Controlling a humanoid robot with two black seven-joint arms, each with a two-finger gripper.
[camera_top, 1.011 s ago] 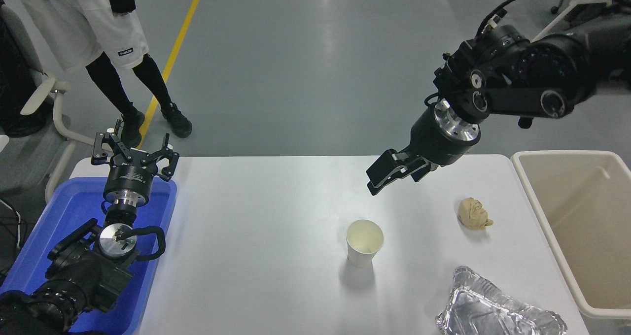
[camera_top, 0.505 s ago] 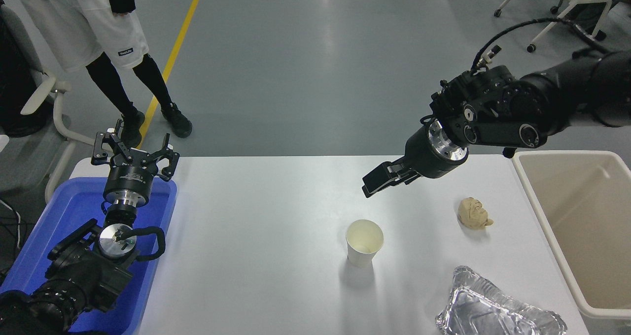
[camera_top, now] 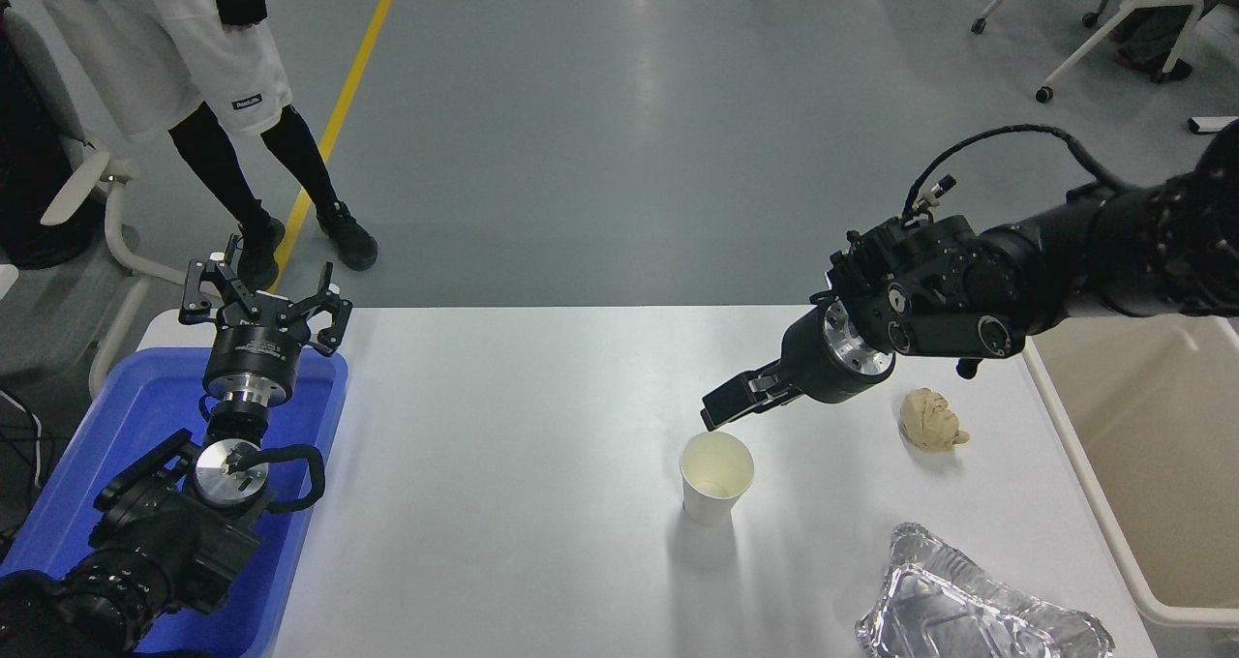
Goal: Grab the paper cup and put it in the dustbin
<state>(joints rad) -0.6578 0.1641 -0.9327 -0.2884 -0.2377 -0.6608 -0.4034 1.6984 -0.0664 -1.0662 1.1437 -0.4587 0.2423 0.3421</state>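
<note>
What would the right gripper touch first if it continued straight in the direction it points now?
Most likely the paper cup. The right gripper points down and to the left, its tip just beyond the cup's far rim. Depth is unclear, so it might instead pass behind the cup and reach the white table.

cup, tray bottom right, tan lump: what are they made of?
Paper cup: looks like thin matte paper, white outside, cream inside, rolled rim.
Tray: likely aluminium foil, shiny silver, creased walls.
Tan lump: probably crumpled paper, dull and wrinkled; cannot be sure.
</note>
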